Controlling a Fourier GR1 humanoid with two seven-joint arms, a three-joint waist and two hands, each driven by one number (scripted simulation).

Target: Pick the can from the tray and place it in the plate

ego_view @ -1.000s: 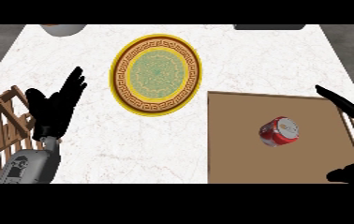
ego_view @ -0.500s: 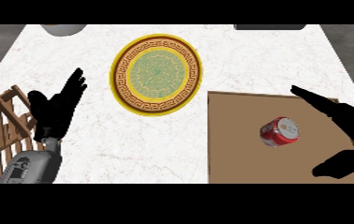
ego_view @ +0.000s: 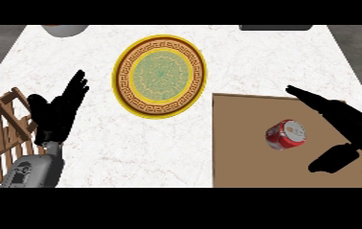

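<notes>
Down at the lower left, the left hand (ego_view: 58, 110) rests open, fingers straight and pointing up and a little to the right, thumb out to the side. Its grey forearm (ego_view: 32, 168) comes up from the bottom edge beneath it. Over on the right, the right hand (ego_view: 338, 115) is spread wide: the fingers (ego_view: 305, 95) stretch up and to the left, the thumb (ego_view: 333, 160) hangs well below them, and a broad gap sits open between the two.
</notes>
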